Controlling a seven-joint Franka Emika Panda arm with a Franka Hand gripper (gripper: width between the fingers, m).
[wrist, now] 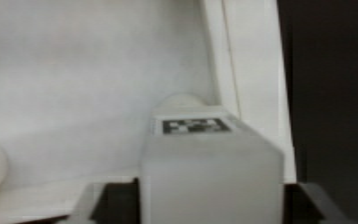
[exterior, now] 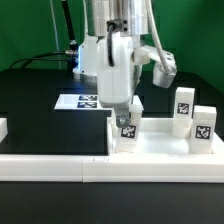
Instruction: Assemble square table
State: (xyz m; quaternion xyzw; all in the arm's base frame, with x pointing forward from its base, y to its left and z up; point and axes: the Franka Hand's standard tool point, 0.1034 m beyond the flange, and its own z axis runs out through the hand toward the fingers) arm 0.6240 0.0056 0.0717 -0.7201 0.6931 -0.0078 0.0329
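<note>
The gripper (exterior: 128, 108) is opening around the top of a white tagged leg block (exterior: 128, 133), which stands upright on the square tabletop slab (exterior: 160, 150), which lies against the border wall (exterior: 60, 163). Two more leg blocks (exterior: 184, 114) (exterior: 203, 128) stand on the slab toward the exterior view's right; the marker board (exterior: 80, 101) lies on the black table behind
</note>
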